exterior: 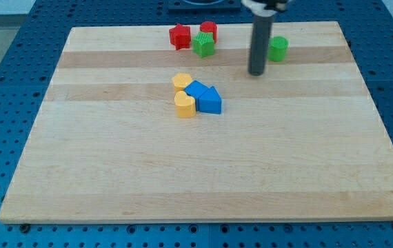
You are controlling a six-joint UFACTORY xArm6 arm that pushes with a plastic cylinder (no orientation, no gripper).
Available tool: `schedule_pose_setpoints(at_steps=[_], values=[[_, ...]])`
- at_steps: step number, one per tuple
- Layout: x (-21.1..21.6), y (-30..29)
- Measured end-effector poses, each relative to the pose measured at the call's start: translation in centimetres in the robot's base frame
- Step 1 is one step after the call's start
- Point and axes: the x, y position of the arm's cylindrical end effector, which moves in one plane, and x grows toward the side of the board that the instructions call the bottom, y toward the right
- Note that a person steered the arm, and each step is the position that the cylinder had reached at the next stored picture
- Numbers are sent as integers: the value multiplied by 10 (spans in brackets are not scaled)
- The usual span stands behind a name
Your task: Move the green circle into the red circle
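Observation:
The green circle [278,48] is a short green cylinder near the view's top, right of centre. The red circle [208,29] stands at the top edge, left of it, partly behind a green star [203,45]. My tip [256,71] is the lower end of a dark rod; it rests on the board just below and to the left of the green circle, a small gap apart from it. The red circle lies well to the tip's upper left.
A red star [179,36] sits left of the red circle. A cluster near the middle holds two yellow blocks [182,83] [185,105], a blue cube [196,90] and a blue triangle [210,100]. The wooden board [203,179] ends close behind the top blocks.

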Motion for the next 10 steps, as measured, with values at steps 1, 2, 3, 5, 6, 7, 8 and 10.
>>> schedule_pose_setpoints(at_steps=[1, 2, 3, 5, 6, 7, 8, 10], values=[[-14, 45], [-25, 54], [-36, 52], [-58, 46], [-65, 38], [-76, 27], [-84, 11], [-84, -26]])
